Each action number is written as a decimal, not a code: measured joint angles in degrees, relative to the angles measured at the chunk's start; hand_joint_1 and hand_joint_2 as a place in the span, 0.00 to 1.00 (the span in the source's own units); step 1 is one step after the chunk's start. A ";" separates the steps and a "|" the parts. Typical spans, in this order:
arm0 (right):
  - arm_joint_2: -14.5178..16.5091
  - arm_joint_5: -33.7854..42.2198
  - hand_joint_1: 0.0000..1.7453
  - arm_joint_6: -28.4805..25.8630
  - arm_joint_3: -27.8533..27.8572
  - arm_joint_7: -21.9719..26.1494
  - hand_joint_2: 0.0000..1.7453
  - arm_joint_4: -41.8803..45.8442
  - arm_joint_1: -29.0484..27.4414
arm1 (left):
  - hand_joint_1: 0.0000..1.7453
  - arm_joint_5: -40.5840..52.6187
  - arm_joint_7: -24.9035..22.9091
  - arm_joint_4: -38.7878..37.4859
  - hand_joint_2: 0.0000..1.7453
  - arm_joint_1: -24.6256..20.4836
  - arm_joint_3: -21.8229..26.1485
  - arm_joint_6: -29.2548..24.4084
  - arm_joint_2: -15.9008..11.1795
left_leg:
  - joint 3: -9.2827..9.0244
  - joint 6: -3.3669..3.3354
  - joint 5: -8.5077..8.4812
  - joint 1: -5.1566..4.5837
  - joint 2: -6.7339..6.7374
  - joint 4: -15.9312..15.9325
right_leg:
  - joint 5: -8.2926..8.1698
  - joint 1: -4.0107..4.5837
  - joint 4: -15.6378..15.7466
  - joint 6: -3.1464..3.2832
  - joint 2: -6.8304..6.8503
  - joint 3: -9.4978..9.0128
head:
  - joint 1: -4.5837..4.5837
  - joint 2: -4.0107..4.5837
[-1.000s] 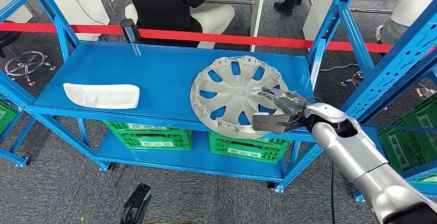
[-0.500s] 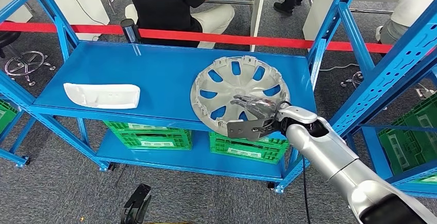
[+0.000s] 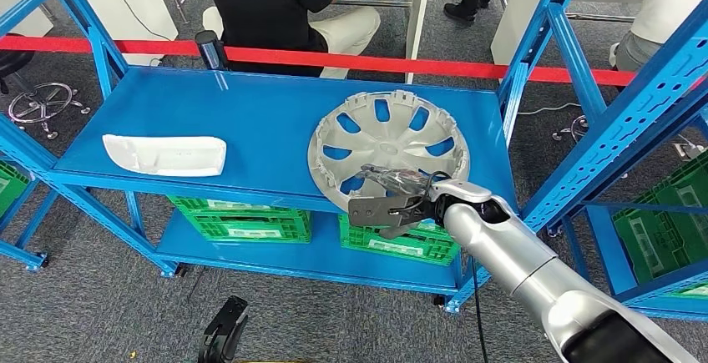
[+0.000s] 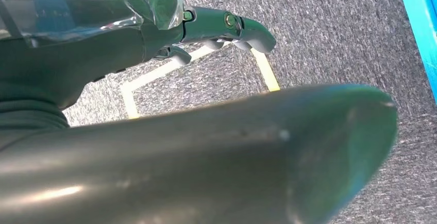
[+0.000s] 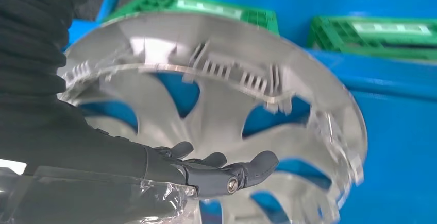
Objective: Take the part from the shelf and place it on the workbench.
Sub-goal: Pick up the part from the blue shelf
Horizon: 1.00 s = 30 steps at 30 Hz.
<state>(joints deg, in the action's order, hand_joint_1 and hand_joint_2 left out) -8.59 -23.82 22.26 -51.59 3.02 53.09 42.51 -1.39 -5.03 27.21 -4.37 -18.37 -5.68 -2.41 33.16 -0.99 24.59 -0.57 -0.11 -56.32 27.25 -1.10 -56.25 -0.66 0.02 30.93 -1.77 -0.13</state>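
Sliding leftward since before, the right hand [image 3: 391, 200] lies open over the near rim of the wheel cover [image 3: 388, 150], which extends ahead of its fingers.

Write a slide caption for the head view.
Right hand reaches the grey wheel cover's front rim on the blue shelf.
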 joint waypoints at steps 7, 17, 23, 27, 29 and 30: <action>1.17 1.73 0.00 3.71 -1.09 -1.49 1.00 -4.82 1.03 | 0.00 -1.40 -0.04 -0.60 0.00 -0.04 -0.19 -0.60 -0.42 | 0.00 0.00 0.00 0.00 0.00 0.00 | 0.00 0.01 0.00 0.00 0.00 -0.01 | 0.01 0.00; 2.07 2.26 0.00 6.07 -2.90 -2.40 1.00 -8.75 1.84 | 0.00 -2.11 -0.15 -0.67 0.00 -0.10 -0.84 -0.88 -0.68 | -0.03 0.00 0.00 0.01 0.00 0.00 | 0.00 0.01 0.00 0.00 0.00 -0.03 | 0.01 0.00; 2.31 2.34 0.00 6.13 -3.69 -2.62 1.00 -9.74 2.42 | 0.00 -2.17 -0.17 -0.67 0.00 -0.10 -0.97 -0.90 -0.92 | -0.07 0.00 0.00 0.01 0.00 0.00 | 0.00 0.01 0.00 0.00 0.00 -0.06 | 0.01 0.00; 2.39 2.35 0.00 6.13 -3.94 -2.69 1.00 -9.98 2.57 | 0.00 -2.17 -0.17 -0.67 0.00 -0.10 -1.04 -0.91 -0.97 | -0.08 0.00 0.00 0.01 0.00 0.00 | 0.00 0.01 0.00 0.00 0.00 -0.08 | 0.00 0.00; 2.41 2.36 0.00 6.13 -4.08 -2.71 1.00 -10.05 2.62 | 0.00 -2.17 -0.17 -0.67 0.00 -0.10 -1.05 -0.91 -0.97 | -0.08 0.00 0.00 0.01 0.00 0.00 | 0.00 0.01 0.00 0.00 0.00 -0.09 | 0.00 0.00; 2.42 2.36 0.00 6.13 -4.15 -2.72 1.00 -10.07 2.64 | 0.00 -2.17 -0.17 -0.67 0.00 -0.10 -1.06 -0.91 -0.97 | -0.09 0.00 0.00 0.00 0.00 0.00 | 0.00 0.01 0.00 0.00 0.00 -0.09 | 0.00 0.00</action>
<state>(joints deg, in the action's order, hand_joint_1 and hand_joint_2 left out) -6.17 -21.46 28.39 -55.75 0.30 43.03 45.15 -3.56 -5.20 26.53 -4.47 -19.43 -6.58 -3.39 33.07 -0.99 24.59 -0.56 -0.11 -56.33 27.25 -1.09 -56.24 -0.66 0.02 30.84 -1.77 -0.13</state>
